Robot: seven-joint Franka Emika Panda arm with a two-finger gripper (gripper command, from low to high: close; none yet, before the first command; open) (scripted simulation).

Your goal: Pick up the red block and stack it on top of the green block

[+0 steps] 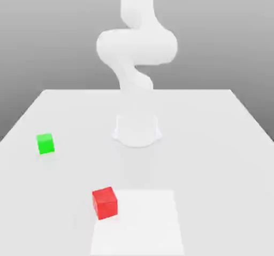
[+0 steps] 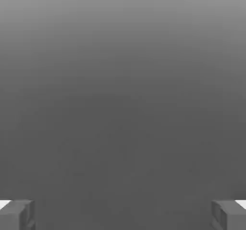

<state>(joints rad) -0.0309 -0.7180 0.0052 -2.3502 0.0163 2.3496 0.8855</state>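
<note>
The red block (image 1: 105, 202) rests on the white table (image 1: 214, 142) near its front, slightly to the exterior view's left of centre. The green block (image 1: 45, 143) sits farther back at the exterior view's left, well apart from the red one. In the hand view my gripper (image 2: 123, 214) is open, its two grey fingertips (image 2: 17, 214) standing wide apart with nothing between them, against a plain grey background. Neither block is touched.
The arm's white links (image 1: 136, 52) rise and curl above its round base (image 1: 137, 131) at the table's middle. A lighter square patch (image 1: 144, 223) lies on the table just to the exterior view's right of the red block.
</note>
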